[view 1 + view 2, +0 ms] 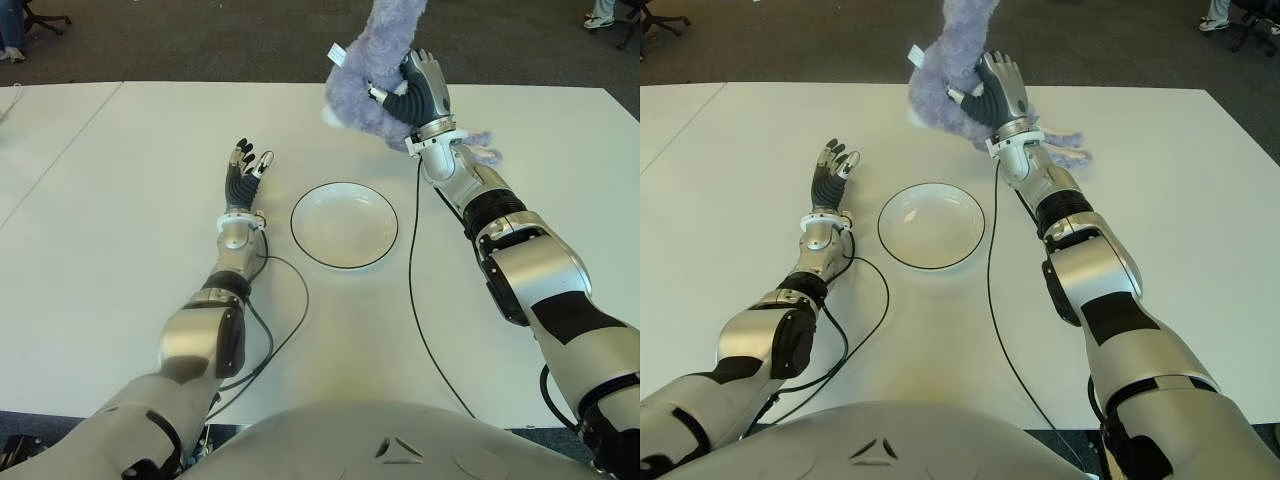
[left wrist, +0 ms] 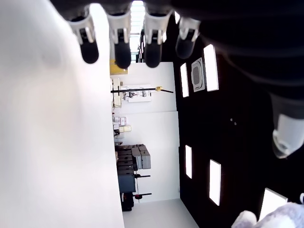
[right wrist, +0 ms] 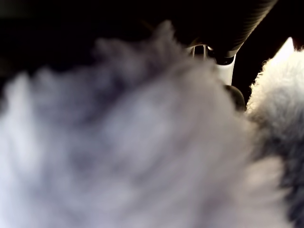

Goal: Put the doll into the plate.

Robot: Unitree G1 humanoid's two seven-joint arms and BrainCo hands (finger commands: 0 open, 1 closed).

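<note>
A fluffy lavender doll (image 1: pixel 368 70) hangs in the air beyond the plate, a little to its right, with my right hand (image 1: pixel 415 93) shut on its body. A white tag sticks out on its left side. Its fur (image 3: pixel 133 142) fills the right wrist view. The white plate (image 1: pixel 344 225) with a dark rim sits empty on the table between my arms. My left hand (image 1: pixel 244 168) shows left of the plate with its fingers (image 2: pixel 118 42) spread and nothing in them.
The white table (image 1: pixel 120 230) stretches wide on both sides. A black cable (image 1: pixel 412 300) runs along the table beside my right arm and another loops by my left forearm. Chair legs and feet show on the floor at the far corners.
</note>
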